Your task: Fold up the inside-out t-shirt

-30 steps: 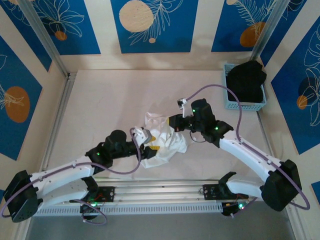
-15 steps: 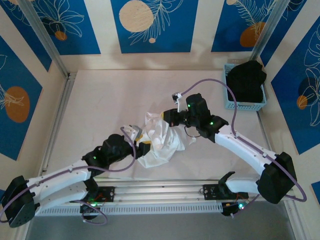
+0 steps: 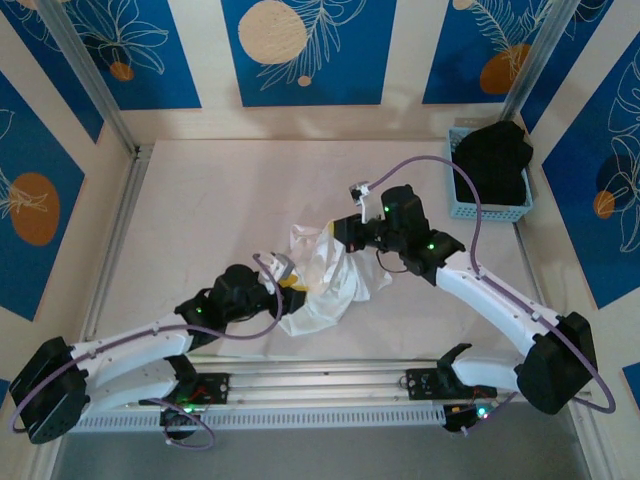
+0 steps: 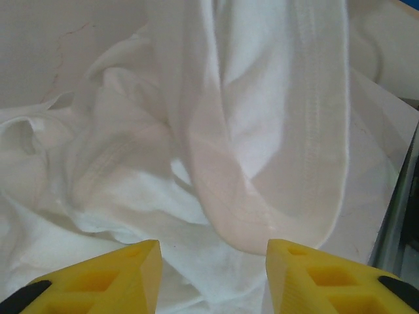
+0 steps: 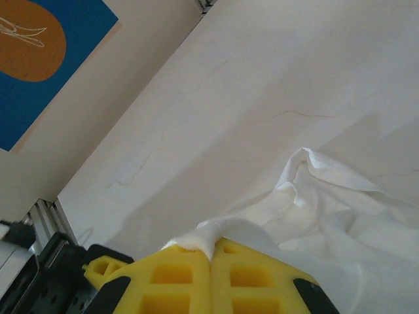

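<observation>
Near the middle of the table (image 3: 200, 210), slightly toward its near edge, the inside-out t-shirt (image 3: 322, 285) lies as a crumpled white heap of thin, wrinkled cloth. The left wrist view shows overlapping folds and a hem band with rows of stitching running down the shirt (image 4: 262, 131). The right gripper (image 3: 338, 232) sits at the far side of the heap. In the right wrist view its yellow fingers are pressed together on a small peak of the shirt's edge (image 5: 211, 252), and the rest of the cloth (image 5: 340, 222) trails off to the right. The right arm reaches from its base at the lower right, diagonally up and left, with the wrist turned toward the heap. The left gripper (image 3: 287, 281) sits at the heap's left side with its fingers spread (image 4: 213, 261); cloth shows beyond the gap, and contact cannot be determined. The left arm runs low from the lower left. Well apart, in the far right corner, a basket (image 3: 520, 210) holds a black garment (image 3: 492, 160).
</observation>
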Robot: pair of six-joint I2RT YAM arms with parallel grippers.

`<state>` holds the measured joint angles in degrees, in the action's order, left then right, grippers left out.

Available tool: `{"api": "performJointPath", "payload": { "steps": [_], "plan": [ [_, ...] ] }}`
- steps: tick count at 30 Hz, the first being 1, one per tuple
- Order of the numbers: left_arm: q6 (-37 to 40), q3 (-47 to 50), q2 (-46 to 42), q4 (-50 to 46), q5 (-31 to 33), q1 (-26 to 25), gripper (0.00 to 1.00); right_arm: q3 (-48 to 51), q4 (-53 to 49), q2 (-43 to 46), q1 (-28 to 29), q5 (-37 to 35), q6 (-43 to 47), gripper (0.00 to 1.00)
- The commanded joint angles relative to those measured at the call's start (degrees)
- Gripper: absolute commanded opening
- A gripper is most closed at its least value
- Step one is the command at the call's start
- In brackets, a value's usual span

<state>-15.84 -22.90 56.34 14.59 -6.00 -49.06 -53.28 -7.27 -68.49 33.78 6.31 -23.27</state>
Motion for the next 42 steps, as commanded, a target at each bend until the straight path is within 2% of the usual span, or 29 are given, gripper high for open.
{"api": "performJointPath", "payload": {
  "steps": [1,5,7,8,12,14,25,29,34,37,39,42],
  "plan": [
    [-0.42,-1.72,1.32,1.52,-2.78,1.79,0.46,1.27,0.28,1.47,-0.55,2.26,2.39,0.00],
    [-1.65,-3.82,5.17,3.00,-6.52,2.68,0.46,2.16,1.13,1.94,-0.82,3.10,2.99,0.00],
    [-2.53,-4.92,7.66,4.22,-8.58,3.20,0.43,2.45,1.25,2.57,-0.90,3.01,3.62,0.00],
    [-2.95,-5.36,8.73,4.93,-9.50,3.42,0.39,2.57,1.12,2.93,-0.99,2.70,4.02,0.00],
    [-3.77,-6.94,11.57,7.61,-12.47,3.97,0.13,2.55,-0.83,5.47,-1.32,-1.31,5.74,0.00],
    [-3.10,-7.55,11.37,8.48,-12.99,4.18,0.08,2.03,-1.76,6.58,-1.56,-3.53,6.03,0.00],
    [3.57,-14.71,9.97,9.62,-24.50,3.26,0.04,-7.53,-8.95,5.37,-1.79,-12.47,9.14,0.00],
    [10.73,-19.98,13.68,-0.35,-21.70,-1.33,0.03,-6.77,-17.21,9.84,-2.61,-21.31,8.88,0.01],
    [12.17,-23.71,25.01,2.19,-18.92,-8.25,0.02,3.47,-26.44,15.73,-6.53,-26.27,-1.57,0.06],
    [13.57,-27.90,33.82,2.47,-17.62,-13.23,0.04,9.84,-29.25,19.02,-9.06,-29.04,-7.52,0.12],
    [14.62,-31.65,38.91,-0.39,-17.73,-16.30,0.26,13.36,-29.06,22.63,-10.91,-31.15,-10.03,0.22],
    [14.10,-31.64,39.17,-0.37,-17.45,-17.08,0.44,15.85,-25.81,27.79,-11.87,-32.49,-9.51,0.36]
  ]
}}
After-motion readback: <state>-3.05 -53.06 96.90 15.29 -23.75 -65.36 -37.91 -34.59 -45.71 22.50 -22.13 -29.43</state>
